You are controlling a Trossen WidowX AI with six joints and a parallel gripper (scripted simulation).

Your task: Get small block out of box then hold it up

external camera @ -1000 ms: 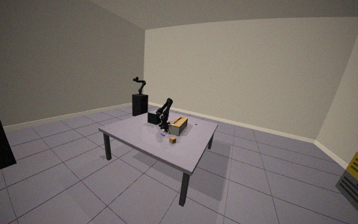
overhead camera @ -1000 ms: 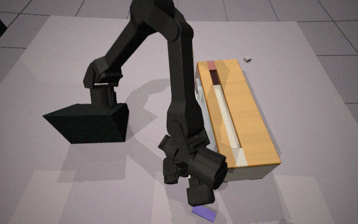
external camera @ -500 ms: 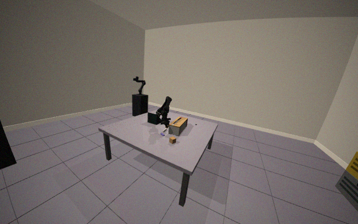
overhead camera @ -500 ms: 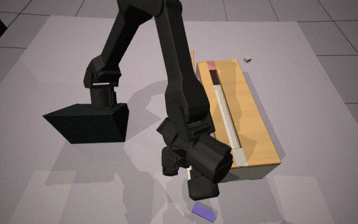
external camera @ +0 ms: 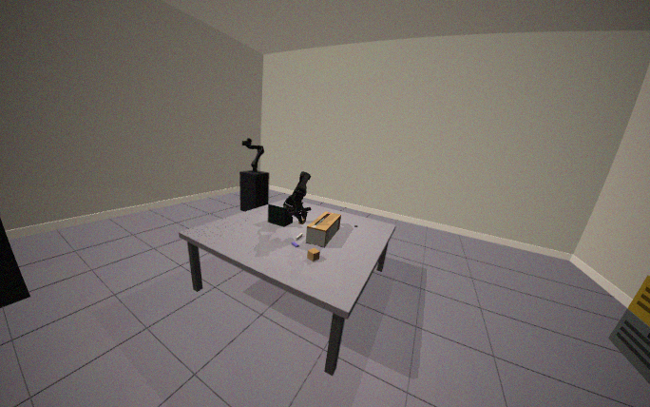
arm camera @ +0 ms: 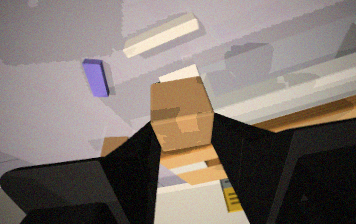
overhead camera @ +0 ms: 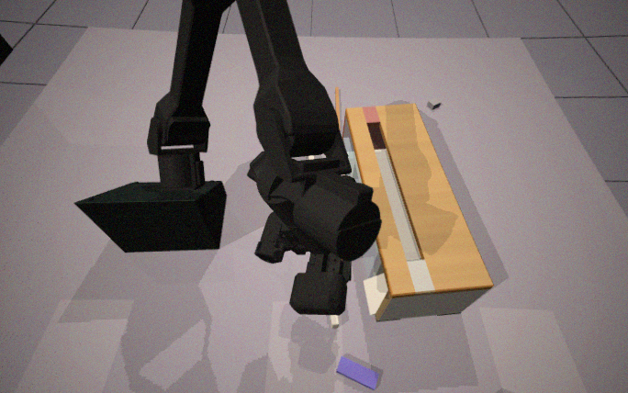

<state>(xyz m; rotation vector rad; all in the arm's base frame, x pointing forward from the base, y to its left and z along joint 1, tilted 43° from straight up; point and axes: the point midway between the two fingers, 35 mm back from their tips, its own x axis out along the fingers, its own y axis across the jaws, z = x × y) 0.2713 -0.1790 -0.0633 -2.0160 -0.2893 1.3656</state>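
My gripper (overhead camera: 296, 273) (external camera: 302, 219) (arm camera: 181, 119) is shut on the small orange-brown block (arm camera: 180, 107), which sits between the fingertips in the wrist view. The arm hides the block in the top view. The wrist view shows the table top beyond and below the block, so it is held up off the table. The wooden box (overhead camera: 449, 204) (external camera: 331, 221) stands upright beside the gripper, on its right in the top view. Its top has a long slot, with a pale end and a red end. How wide the gap is between block and box is hard to tell.
A cream bar (overhead camera: 334, 320) (external camera: 298, 236) (arm camera: 162, 36) and a purple block (overhead camera: 357, 372) (external camera: 295, 244) (arm camera: 96, 79) lie near the box's pale end. A larger brown cube (external camera: 313, 255) stands farther out. A small grey piece (overhead camera: 433, 105) lies behind the box. A dark block (overhead camera: 175, 224) (external camera: 279, 215) stands left.
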